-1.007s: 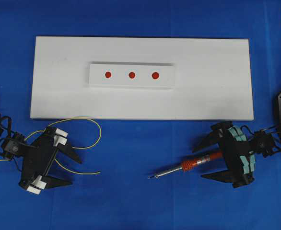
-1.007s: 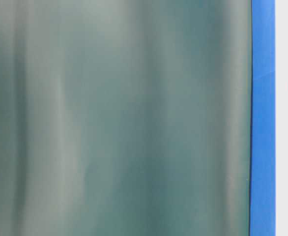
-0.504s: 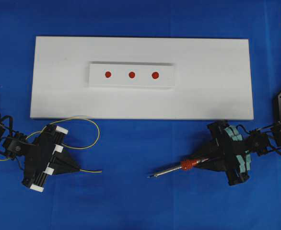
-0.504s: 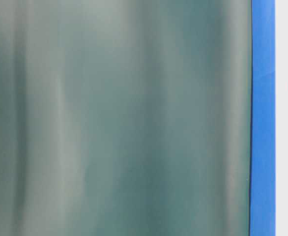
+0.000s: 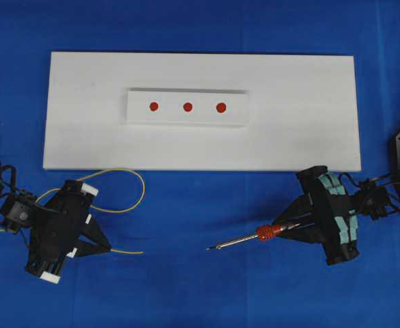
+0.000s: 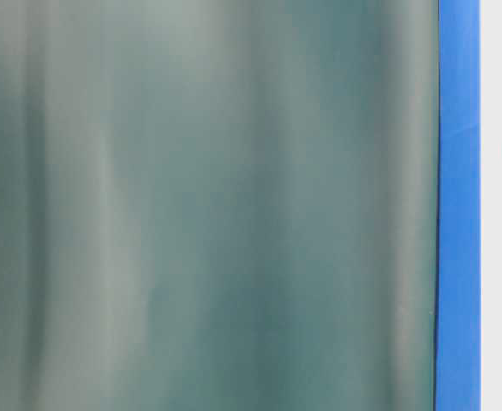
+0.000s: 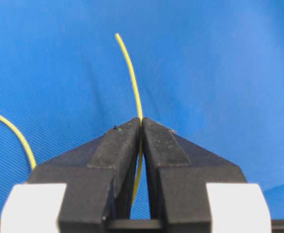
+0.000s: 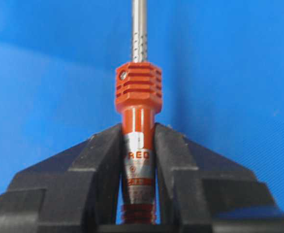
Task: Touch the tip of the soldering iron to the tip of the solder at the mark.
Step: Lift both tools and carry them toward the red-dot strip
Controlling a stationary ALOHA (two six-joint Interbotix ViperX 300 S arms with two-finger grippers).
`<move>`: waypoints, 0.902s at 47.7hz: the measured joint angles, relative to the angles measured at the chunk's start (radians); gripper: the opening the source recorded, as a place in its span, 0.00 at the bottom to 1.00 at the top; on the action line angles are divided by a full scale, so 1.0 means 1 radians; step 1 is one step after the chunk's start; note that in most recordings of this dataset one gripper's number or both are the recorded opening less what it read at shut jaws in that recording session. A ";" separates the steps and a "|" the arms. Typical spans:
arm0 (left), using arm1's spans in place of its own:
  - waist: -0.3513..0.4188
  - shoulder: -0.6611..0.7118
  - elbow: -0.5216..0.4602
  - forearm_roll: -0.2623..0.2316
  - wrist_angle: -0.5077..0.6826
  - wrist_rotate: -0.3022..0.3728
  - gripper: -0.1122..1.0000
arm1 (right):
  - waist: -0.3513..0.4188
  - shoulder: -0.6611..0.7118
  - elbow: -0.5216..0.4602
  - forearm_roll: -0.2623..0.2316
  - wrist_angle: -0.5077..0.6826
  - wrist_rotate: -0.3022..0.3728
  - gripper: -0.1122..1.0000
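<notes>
The soldering iron (image 5: 254, 238) lay low over the blue cloth (image 5: 186, 225) at lower right of the overhead view, shaft and dark tip pointing left, well short of the white board (image 5: 302, 102). The right gripper (image 5: 282, 229) was clamped on its orange-red handle; in the right wrist view both black fingers (image 8: 103, 155) pressed the handle just behind the ribbed collar, and the silver shaft ran up out of frame.

The solder (image 5: 121, 198) sat at lower left: a thin yellow wire looping toward the board's near edge, its free end pointing right across the cloth. The left gripper (image 5: 108, 250) was closed on it; in the left wrist view the wire (image 7: 130, 73) emerged from between the meeting fingertips (image 7: 120, 141) and curved upward.

Iron tip and solder end were well apart. Three red marks (image 5: 188, 106) sat in a row on a raised white strip (image 5: 135, 113) mid-board, far from both tips. Table-level view was mostly blurred grey-green; nothing readable except the cloth's edge and the marks.
</notes>
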 measured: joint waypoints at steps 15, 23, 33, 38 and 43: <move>0.109 -0.238 -0.118 0.002 0.411 -0.005 0.11 | -0.132 -0.324 -0.118 -0.021 0.502 -0.052 0.15; 0.244 -0.285 -0.147 0.002 0.509 -0.003 0.11 | -0.245 -0.400 -0.175 -0.080 0.673 -0.054 0.15; 0.443 -0.276 -0.195 0.006 0.609 0.003 0.11 | -0.408 -0.376 -0.229 -0.132 0.782 -0.052 0.15; 0.495 -0.250 -0.222 0.011 0.660 0.012 0.11 | -0.472 -0.330 -0.252 -0.147 0.811 -0.052 0.15; 0.537 -0.216 -0.256 0.012 0.699 0.018 0.11 | -0.517 -0.276 -0.281 -0.164 0.831 -0.052 0.15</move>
